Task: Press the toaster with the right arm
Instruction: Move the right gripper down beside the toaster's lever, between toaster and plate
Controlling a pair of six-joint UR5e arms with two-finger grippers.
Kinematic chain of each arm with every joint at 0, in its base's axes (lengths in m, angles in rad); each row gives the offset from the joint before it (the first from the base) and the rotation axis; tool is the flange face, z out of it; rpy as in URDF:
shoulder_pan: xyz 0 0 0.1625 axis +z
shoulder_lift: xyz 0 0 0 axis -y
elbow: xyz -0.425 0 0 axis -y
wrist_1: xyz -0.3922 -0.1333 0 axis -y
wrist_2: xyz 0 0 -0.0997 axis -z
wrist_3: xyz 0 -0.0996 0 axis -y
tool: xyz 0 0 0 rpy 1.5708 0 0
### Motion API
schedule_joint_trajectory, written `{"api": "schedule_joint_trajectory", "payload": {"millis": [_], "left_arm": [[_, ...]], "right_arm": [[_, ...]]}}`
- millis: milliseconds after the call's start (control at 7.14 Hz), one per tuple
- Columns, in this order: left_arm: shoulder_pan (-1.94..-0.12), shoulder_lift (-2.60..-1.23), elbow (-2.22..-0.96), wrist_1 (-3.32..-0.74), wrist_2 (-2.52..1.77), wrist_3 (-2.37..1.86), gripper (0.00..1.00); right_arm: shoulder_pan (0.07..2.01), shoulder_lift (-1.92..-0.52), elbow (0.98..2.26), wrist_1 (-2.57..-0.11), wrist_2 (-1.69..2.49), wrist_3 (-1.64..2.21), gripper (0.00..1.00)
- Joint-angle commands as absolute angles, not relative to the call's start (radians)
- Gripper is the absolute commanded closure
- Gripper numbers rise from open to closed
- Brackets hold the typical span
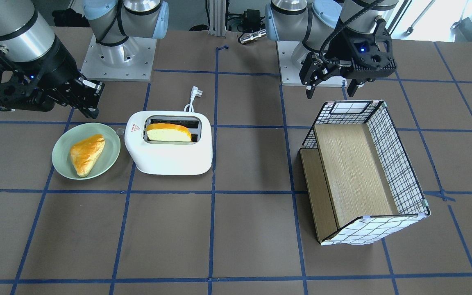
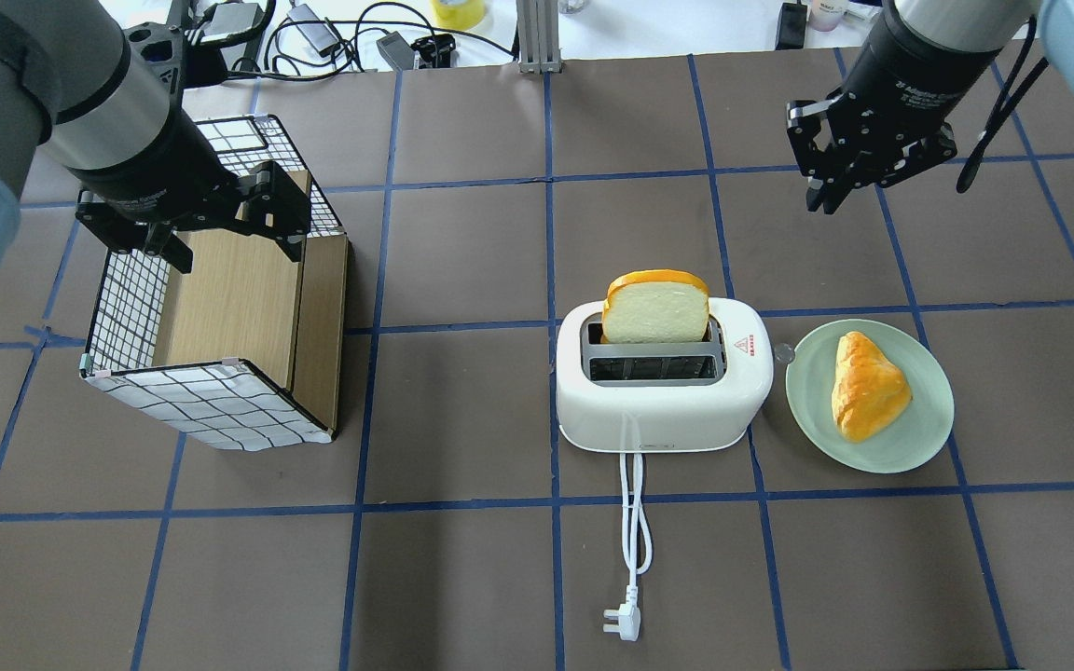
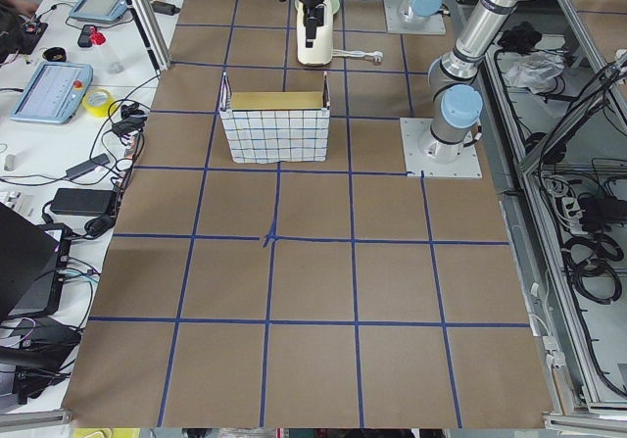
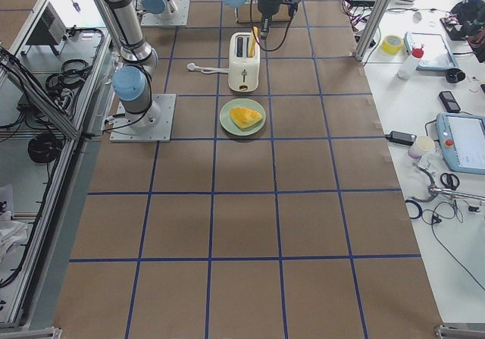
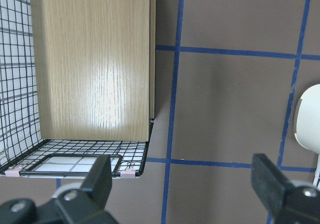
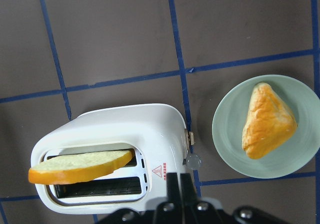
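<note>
The white toaster (image 2: 663,401) stands mid-table with a bread slice (image 2: 656,308) upright in its far slot. Its cord and plug (image 2: 624,623) trail toward the robot. A small knob (image 2: 783,353) sticks out of its right end. In the right wrist view the toaster (image 6: 100,129) and knob (image 6: 192,160) lie just below the camera. My right gripper (image 2: 823,198) hangs above the table, beyond and to the right of the toaster. Its fingers (image 6: 178,181) are pressed together and empty. My left gripper (image 2: 234,247) is open and empty over the wire-grid box (image 2: 211,401).
A pale green plate (image 2: 929,419) with a golden pastry (image 2: 863,387) sits right of the toaster, close to the knob. The wire-grid box with wooden boards (image 1: 355,172) stands on the left arm's side. Blue tape lines cross the brown table.
</note>
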State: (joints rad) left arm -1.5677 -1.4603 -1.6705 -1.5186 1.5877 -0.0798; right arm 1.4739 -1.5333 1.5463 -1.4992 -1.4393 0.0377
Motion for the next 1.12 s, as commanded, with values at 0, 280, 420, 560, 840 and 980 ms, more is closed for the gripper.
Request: {"api": "schedule_joint_trajectory", "payload": {"millis": [0, 280, 420, 560, 840, 980], "left_arm": [[-1.568, -1.460, -1.671, -1.519, 1.588, -0.080, 0.00], [-1.568, -1.460, -1.671, -1.519, 1.588, -0.080, 0.00], [-1.568, -1.460, -1.671, -1.519, 1.588, -0.080, 0.00], [-1.568, -1.460, -1.671, -1.519, 1.588, -0.080, 0.00], [-1.568, -1.460, -1.671, -1.519, 1.588, -0.080, 0.00], [-1.568, -1.460, -1.671, -1.519, 1.588, -0.080, 0.00]], "right_arm": [[1.428, -1.534, 1.653, -1.486, -1.408, -0.053, 1.00], [1.424, -1.532, 1.780, -1.578, -1.402, -0.134, 1.00], [1.419, -1.534, 1.840, -1.651, -1.405, -0.140, 1.00], [1.414, -1.532, 1.883, -1.704, -1.404, -0.140, 1.00], [1.407, -1.534, 1.936, -1.738, -1.402, -0.141, 1.00], [1.405, -1.531, 1.939, -1.750, -1.402, -0.144, 1.00]]}}
